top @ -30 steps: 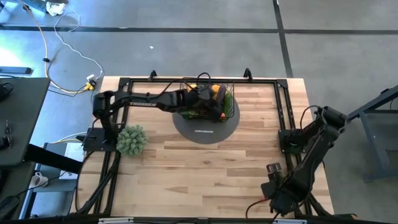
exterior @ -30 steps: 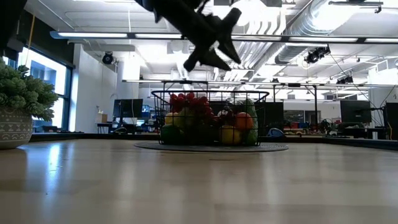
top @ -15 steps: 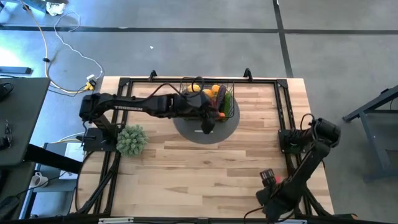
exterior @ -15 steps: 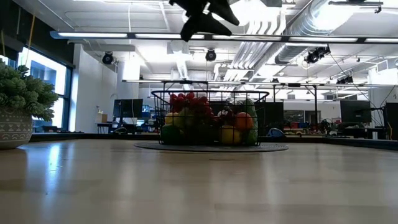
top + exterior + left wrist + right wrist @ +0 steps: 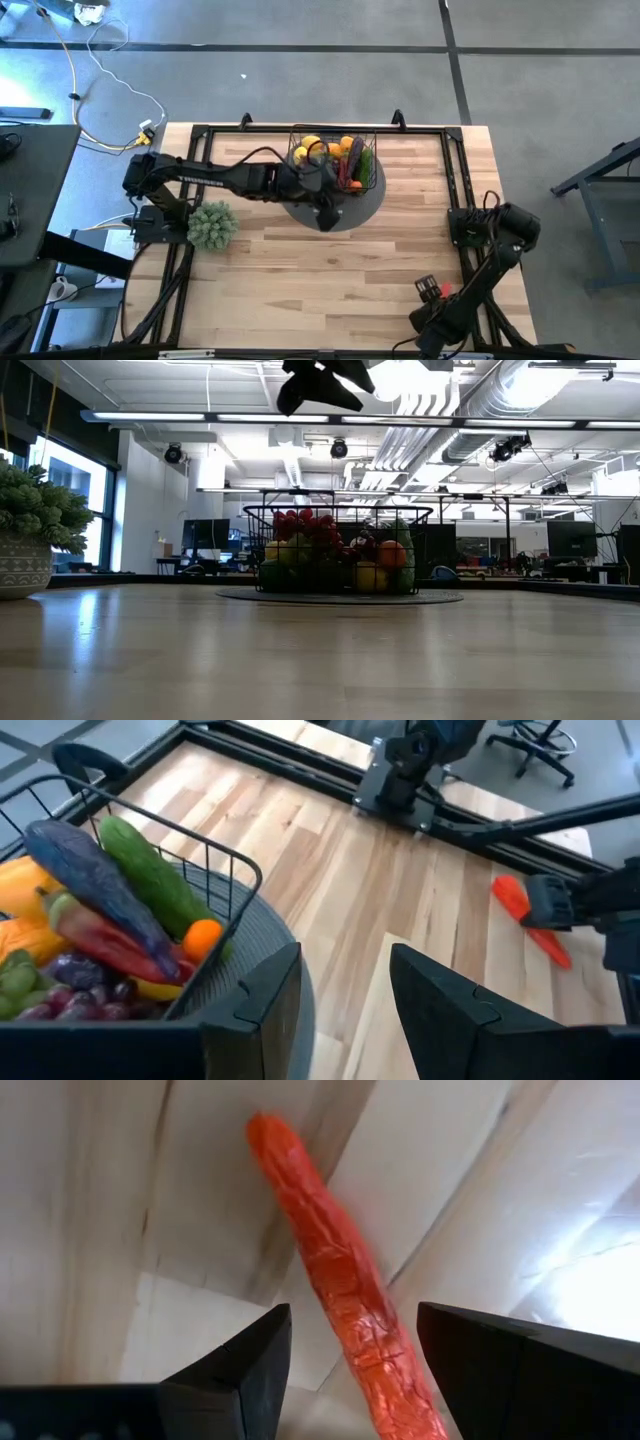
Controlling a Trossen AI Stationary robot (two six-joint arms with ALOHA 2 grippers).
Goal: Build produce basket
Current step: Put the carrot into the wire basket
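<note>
The black wire basket (image 5: 335, 160) stands on a round grey disc (image 5: 368, 203) at the table's far middle, filled with produce: lemons, oranges, grapes, a cucumber (image 5: 155, 880) and an aubergine (image 5: 85, 875). My left gripper (image 5: 345, 956) hangs open and empty high above the disc's near edge, beside the basket (image 5: 340, 550). A long orange-red toy vegetable (image 5: 320, 1250) lies flat on the wood near the table's right front corner (image 5: 443, 291). My right gripper (image 5: 352, 1316) points down over it, open, one finger on either side, apart from it.
A potted green plant (image 5: 211, 225) stands at the table's left side. A black frame rail (image 5: 455, 180) runs around the tabletop. Bare wood lies between the disc and the front edge.
My left gripper has drawn back from over the basket toward the table's near edge and risen, its wrist rolling a little. My right gripper has sunk toward the orange-red vegetable, turning about its own axis. The basket and produce have stayed put.
</note>
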